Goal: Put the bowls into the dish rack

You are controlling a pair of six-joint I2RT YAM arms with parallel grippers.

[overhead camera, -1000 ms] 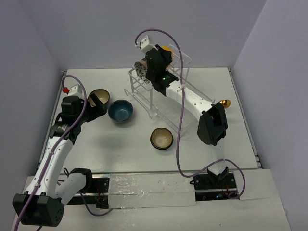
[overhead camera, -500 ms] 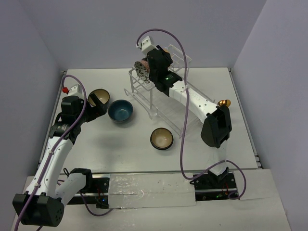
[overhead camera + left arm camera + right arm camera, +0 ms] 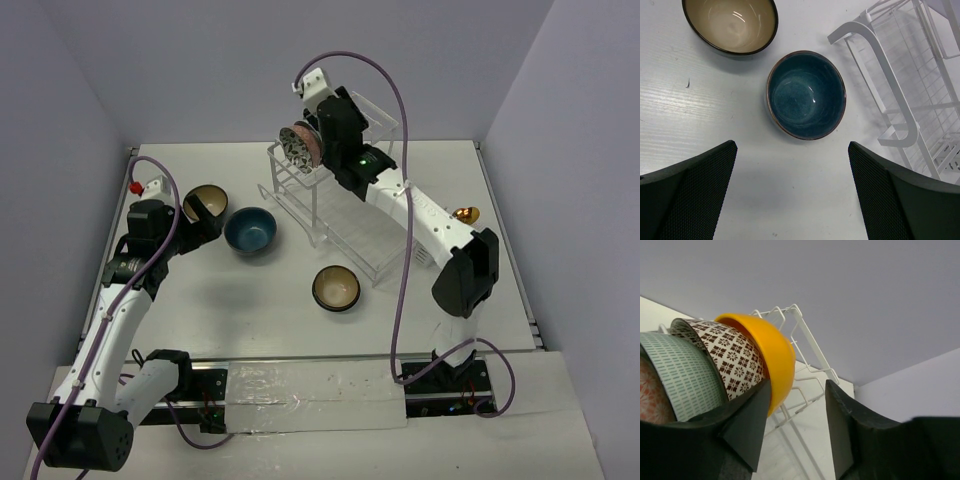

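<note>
Risk: right gripper, jaws apart, empty, just beside yellow bowl, 1 of 4 on edge in dish rack; finger snag could topple row. Left gripper spread above dark blue bowl on table.

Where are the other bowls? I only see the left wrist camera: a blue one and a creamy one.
Observer: At least four stand on edge in the dish rack: a yellow bowl, a brown-patterned bowl, a pale green bowl and a reddish one.
Operator: Is one being held?
Observer: No, the right gripper is open, empty, beside the yellow bowl.
Operator: Any more outside the rack?
Observer: One more, a brown bowl, right of the blue bowl.
</note>
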